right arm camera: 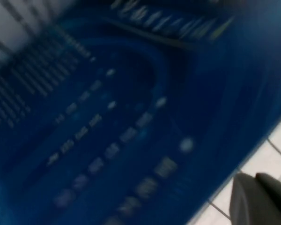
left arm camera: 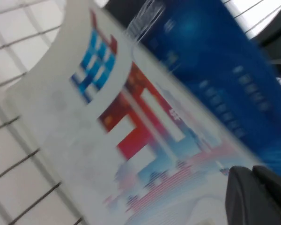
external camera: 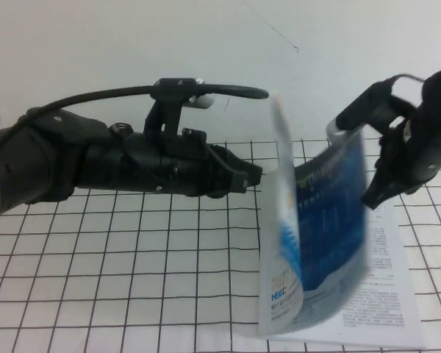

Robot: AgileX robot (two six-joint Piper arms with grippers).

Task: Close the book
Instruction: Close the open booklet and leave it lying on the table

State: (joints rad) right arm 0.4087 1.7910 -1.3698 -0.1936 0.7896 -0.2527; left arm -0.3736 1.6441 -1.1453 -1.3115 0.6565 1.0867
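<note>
The book (external camera: pixel 323 220) was paper, its raised blue cover glossy and smooth, its lying page matt. The left pincer (external camera: pixel 253 176), just left of the cover, and the right pincer (external camera: pixel 372 196), at its right edge, looked like matt black plastic. The worktop (external camera: pixel 95 279) was smooth, matt white, black-gridded.

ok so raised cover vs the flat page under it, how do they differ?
Pose: the raised cover stands near upright, bowed; the flat page lies on the grid table.
Look: the cover's face is blue with pale lettering; the page is white with dark text.
Neighbours: left gripper by the cover's white side, right gripper by its blue side near the top; neither at the page.
Both belong to one book.
</note>
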